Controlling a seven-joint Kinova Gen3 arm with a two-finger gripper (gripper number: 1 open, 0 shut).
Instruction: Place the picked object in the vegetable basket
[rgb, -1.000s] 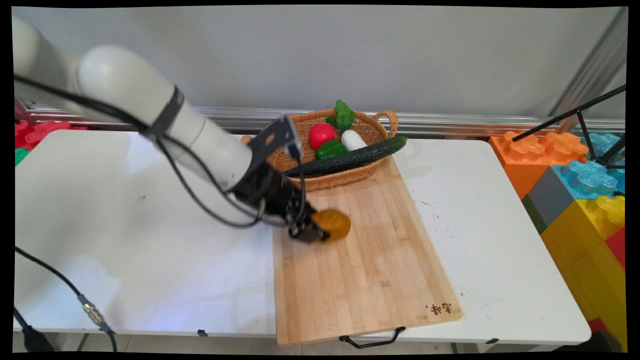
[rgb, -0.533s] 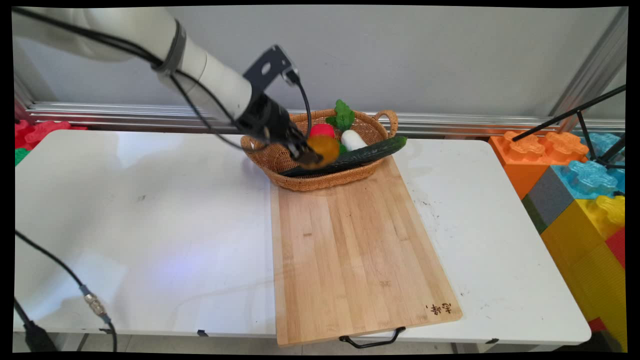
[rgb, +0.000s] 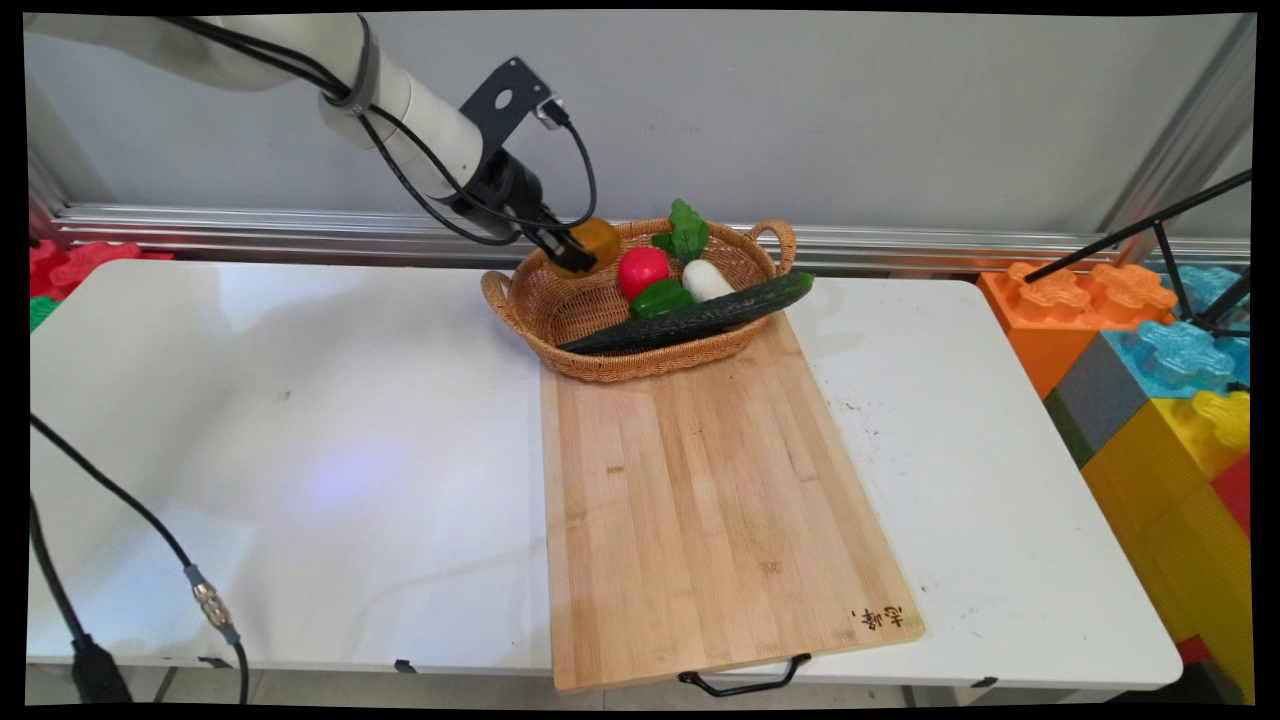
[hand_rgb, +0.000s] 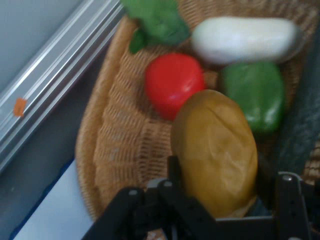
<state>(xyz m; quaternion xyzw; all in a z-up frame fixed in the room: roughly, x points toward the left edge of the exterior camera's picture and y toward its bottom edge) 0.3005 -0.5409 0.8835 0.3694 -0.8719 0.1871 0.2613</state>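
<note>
surface: white table (rgb: 300, 420), bamboo cutting board (rgb: 700, 500), grey wall behind
basket (rgb: 560, 310): woven wicker, oval
gripper (rgb: 577, 252): clamped on a smooth brown potato (rgb: 598, 240) over the basket

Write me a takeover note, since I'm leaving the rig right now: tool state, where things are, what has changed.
Tool: shut on the brown potato, held above the wicker basket, at its far left rim.
In the basket: red tomato, green pepper, white radish, leafy green, cucumber lying across its front rim.
Done: potato lifted off the cutting board, now bare.
Left: potato not released.
</note>
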